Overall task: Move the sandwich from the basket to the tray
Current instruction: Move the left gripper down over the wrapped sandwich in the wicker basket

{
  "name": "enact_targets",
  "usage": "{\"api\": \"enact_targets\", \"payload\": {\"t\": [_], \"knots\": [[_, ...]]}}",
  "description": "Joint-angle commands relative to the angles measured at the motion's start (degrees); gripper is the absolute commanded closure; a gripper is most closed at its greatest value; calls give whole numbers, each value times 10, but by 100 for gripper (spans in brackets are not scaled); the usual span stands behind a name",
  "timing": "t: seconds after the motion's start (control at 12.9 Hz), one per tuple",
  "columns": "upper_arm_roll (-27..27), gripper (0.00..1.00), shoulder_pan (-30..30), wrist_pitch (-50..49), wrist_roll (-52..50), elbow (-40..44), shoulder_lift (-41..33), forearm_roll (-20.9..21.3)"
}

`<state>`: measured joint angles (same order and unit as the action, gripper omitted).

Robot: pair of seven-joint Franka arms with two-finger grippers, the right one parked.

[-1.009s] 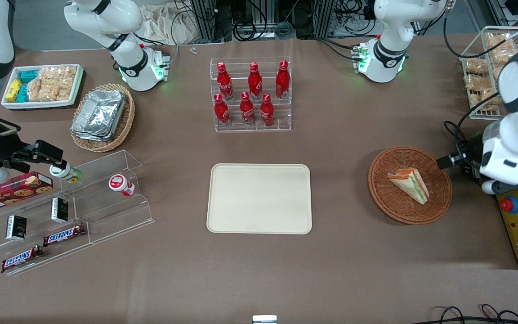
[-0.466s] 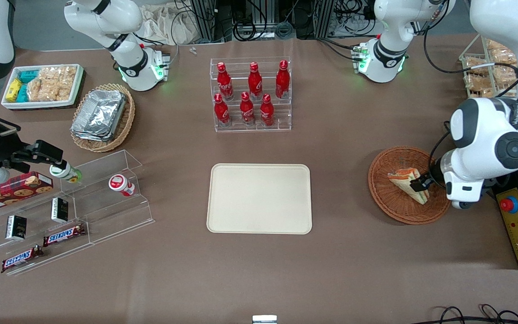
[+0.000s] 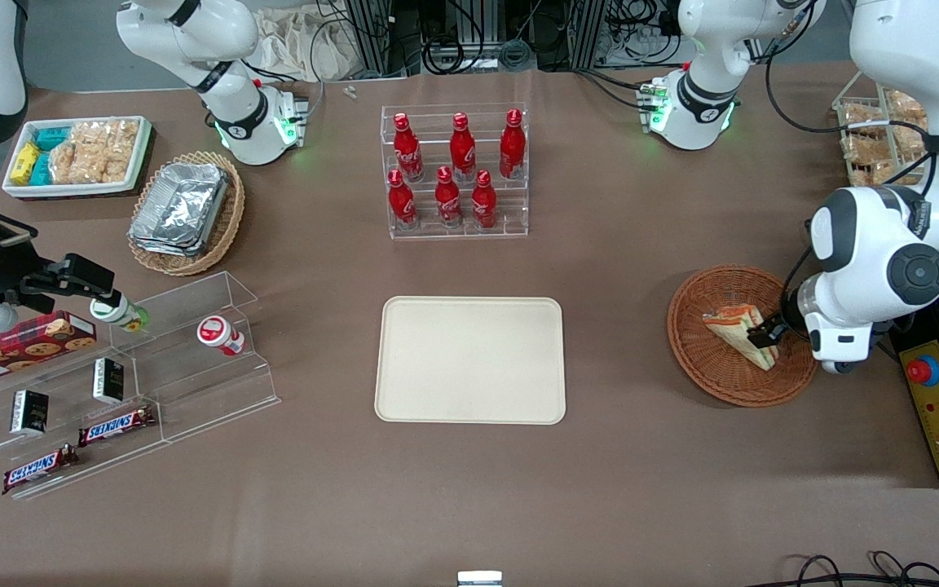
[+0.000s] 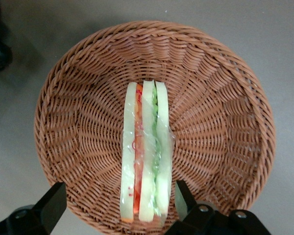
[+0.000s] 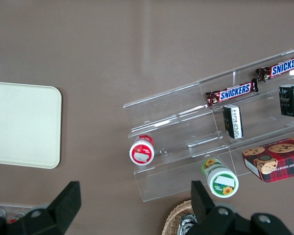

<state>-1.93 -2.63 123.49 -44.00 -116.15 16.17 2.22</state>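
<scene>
From the front, the sandwich (image 3: 742, 333) lies in the basket (image 3: 706, 371), which sits toward the working arm's end of the table. The sandwich rests on its edge with a point aimed away to the far left. The gripper (image 3: 765, 333) is over the basket, still well above the sandwich. The arm reaches in from the side, so the gripper can get down to the sandwich. The tray (image 3: 469, 359) lies flat in the middle of the table with nothing on it, well apart from the basket. It is where the sandwich should go. A rack of red bottles (image 3: 455, 171) stands farther from the camera than the tray.

From the left wrist, the camera looks straight down into the basket (image 4: 78, 117). The sandwich (image 4: 146, 156) shows its thin edge, with red, orange and green stripes under clear wrap. The gripper (image 4: 117, 203) is spread wide and holds nothing. One finger (image 4: 51, 205) is apart from the sandwich and the other finger (image 4: 182, 198) looks just beside it from above. The sandwich sits between them, lined up for a squeeze across its flat sides.

From the right wrist, much of the tray (image 5: 24, 125) and a clear shelf of snacks (image 5: 225, 132) show.
</scene>
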Motion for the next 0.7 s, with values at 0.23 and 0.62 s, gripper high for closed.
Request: {"api": "enact_targets", "payload": {"t": [0.23,0.62], "knots": [[-4,2,1,18,-47,-5,13,2],[-4,2,0,18,-54,-6,22,-6]]}}
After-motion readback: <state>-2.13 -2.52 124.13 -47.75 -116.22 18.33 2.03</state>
